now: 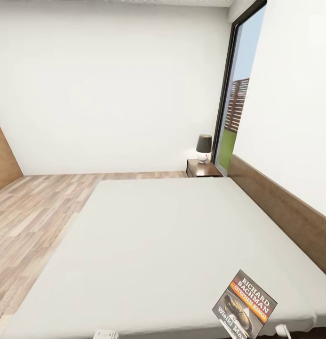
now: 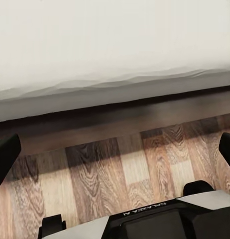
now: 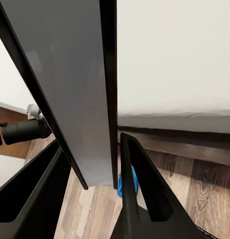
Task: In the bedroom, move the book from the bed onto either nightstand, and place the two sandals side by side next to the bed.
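- Nearest the head camera we log the book (image 1: 245,306), held up in the right end effector at the bed's near right corner – dark cover picture, orange-red band, white author lettering readable.
- We see the light grey mattress span most of the head view, with the brown headboard (image 1: 285,212) running along its right side against the white wall.
- Beyond the far end of the bed stands one nightstand (image 1: 202,168), dark brown, carrying a small lamp (image 1: 203,148) with a dark shade and white base; it sits just beside the tall black-framed window (image 1: 233,108), through which fence and grass show.
- Wood-plank floor (image 1: 35,212) lies to the left of the bed.
- Left wrist view: the left end effector (image 2: 115,154) is spread wide, fingers at the frame's two edges, nothing between them; it faces floor planks and the bed's dark frame under the mattress edge.
- Right wrist view: the right end effector (image 3: 87,189) is pinching a thin flat grey panel (image 3: 70,84) with a black edge – it is the book.
- One blue sandal (image 3: 131,181) shows on the floor near the bed's side, largely hidden behind the finger.
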### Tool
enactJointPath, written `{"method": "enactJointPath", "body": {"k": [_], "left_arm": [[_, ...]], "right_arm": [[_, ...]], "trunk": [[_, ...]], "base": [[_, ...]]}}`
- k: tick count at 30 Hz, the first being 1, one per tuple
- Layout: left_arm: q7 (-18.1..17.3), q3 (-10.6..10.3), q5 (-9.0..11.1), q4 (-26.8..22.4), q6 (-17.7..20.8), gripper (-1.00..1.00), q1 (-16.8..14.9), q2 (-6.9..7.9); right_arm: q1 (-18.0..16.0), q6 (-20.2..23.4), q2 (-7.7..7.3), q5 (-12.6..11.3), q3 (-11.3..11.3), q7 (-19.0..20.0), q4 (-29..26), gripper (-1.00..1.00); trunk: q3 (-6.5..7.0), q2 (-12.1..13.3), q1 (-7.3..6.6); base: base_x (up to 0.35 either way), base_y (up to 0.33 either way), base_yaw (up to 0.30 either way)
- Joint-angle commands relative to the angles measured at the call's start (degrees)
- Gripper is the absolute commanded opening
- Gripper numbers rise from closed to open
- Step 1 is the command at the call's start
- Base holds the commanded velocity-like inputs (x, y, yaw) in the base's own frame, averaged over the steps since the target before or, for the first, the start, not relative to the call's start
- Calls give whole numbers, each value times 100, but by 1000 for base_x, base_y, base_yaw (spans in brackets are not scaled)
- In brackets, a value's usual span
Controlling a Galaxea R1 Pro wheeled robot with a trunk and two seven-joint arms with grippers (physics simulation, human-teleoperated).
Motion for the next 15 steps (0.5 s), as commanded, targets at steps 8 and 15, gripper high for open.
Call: {"method": "enactJointPath", "body": {"k": [8,15], "left_arm": [[-14,48,-59,5,-23,100,-5,1],[-14,48,-59,5,-23,100,-5,1]], "right_arm": [[-4,29,1,16,-27,46,-25,-100],[-5,31,1,9,-43,57,-33,-100]], "trunk": [[30,-10,3],[35,-10,3]], "base": [[0,0,0],[0,0,39]]}}
